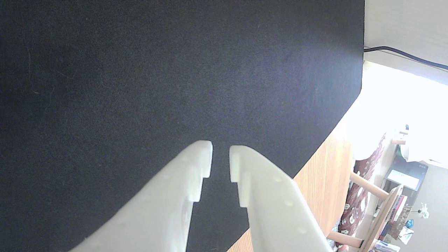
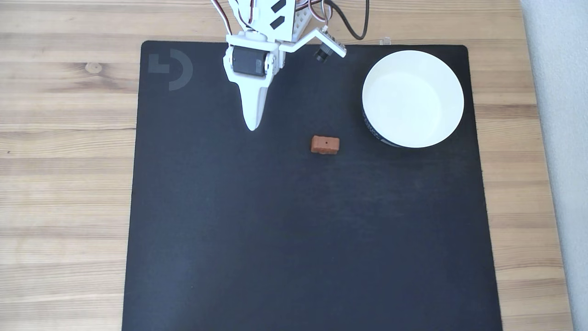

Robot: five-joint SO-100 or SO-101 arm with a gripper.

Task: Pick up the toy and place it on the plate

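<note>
**Base:** What have you got on your screens?

**Me:** In the fixed view I see the white gripper [image 2: 253,125] near the top of the black mat [image 2: 298,239], pointing down the picture. Its fingers look pressed into one tapering point from up there. The wrist view tells me more: the gripper [image 1: 220,157] has a narrow gap between its tips, with bare mat showing through it. So I read it as nearly together, a slit apart, and holding nothing.

**Base:** And the toy?

**Me:** The toy [image 2: 325,144] lies flat on the mat, a small reddish-brown block with a tiny dark dot on its upper face. In the fixed view it sits below and to the right of the fingertips, apart from them, nothing touching it.

**Base:** Where is the plate?

**Me:** The plate [image 2: 452,78] is at the mat's upper right corner in the fixed view, a round white dish with raised sides. Its inside is plain white and I see nothing in it. A dark band with print shows on the outside along its lower left edge. The toy lies to its lower left, near but clear of the rim.

**Base:** Anything else around?

**Me:** A wooden table [image 2: 64,138] under the mat, a grey logo [image 2: 172,69] in the mat's upper left corner, and cables [image 2: 353,23] running off the arm at the top. In the wrist view, the mat's edge and a strip of the table [image 1: 329,182] sit at the right, with a blurred room beyond.
</note>
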